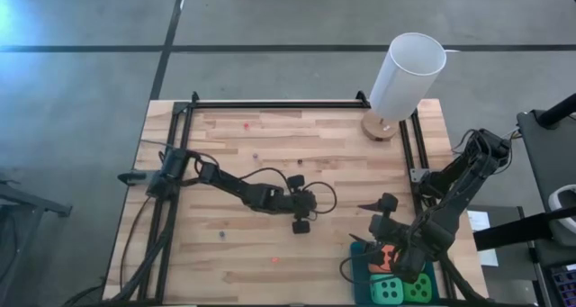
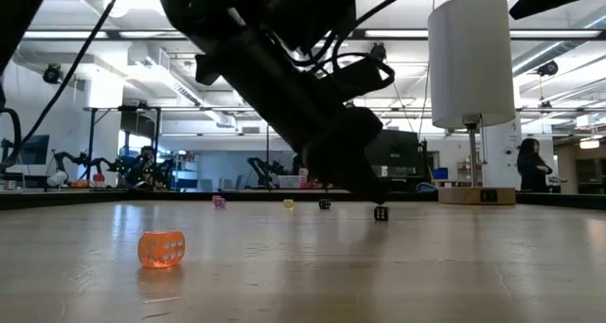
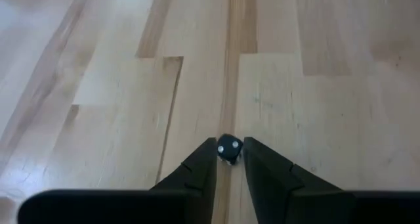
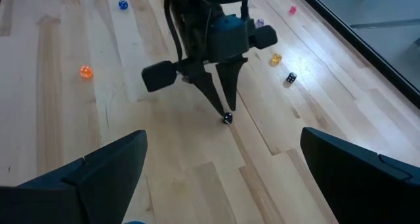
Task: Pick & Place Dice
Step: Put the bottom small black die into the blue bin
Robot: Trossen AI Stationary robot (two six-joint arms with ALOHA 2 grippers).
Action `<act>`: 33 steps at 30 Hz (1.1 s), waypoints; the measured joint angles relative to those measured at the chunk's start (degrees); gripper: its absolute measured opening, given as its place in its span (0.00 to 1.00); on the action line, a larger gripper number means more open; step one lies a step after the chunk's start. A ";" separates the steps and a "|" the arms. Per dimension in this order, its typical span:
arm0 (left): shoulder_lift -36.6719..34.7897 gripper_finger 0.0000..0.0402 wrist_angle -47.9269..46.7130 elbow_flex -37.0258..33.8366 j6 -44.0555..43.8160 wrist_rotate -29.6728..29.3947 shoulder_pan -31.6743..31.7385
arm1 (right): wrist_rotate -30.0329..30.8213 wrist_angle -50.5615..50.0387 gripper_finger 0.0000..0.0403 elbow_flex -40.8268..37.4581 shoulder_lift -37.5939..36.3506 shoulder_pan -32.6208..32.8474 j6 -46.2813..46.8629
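A small black die (image 3: 229,149) with white pips lies on the wooden table (image 3: 118,106), right between the tips of my left gripper (image 3: 230,144). That gripper (image 4: 226,112) slants down onto it near the table's middle, its fingers a narrow gap apart. At the near right corner lie large soft dice, one orange-red (image 1: 389,256) and two green (image 1: 389,289), partly hidden under my right arm. My right gripper (image 4: 223,178) hangs wide open above the table beside them, holding nothing. My left gripper's fingertips (image 3: 209,152) stand on either side of the black die's two opposite faces, slanting down from the table's left. Whether they touch it I cannot tell. The die rests on the table (image 2: 381,212).
Small loose dice lie scattered: orange (image 2: 161,248), blue (image 4: 123,5), yellow (image 4: 276,58), pink (image 4: 293,10) and a second black one (image 4: 291,79). A tall white cylinder (image 1: 407,73) on a wooden base stands at the far right corner. Dark rails (image 1: 270,104) frame the table.
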 joint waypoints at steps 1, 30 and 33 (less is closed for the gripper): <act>-0.09 0.20 -0.08 0.00 0.02 0.02 0.00 | -0.02 0.00 0.99 0.00 0.00 0.00 0.00; -28.79 0.20 -20.05 -0.11 0.98 -3.27 -3.28 | -0.11 1.38 0.99 -0.59 0.13 -0.65 -2.38; -30.06 0.20 -21.04 -0.11 1.61 -6.69 -5.28 | -0.60 2.72 0.99 -1.55 0.13 -1.80 -3.12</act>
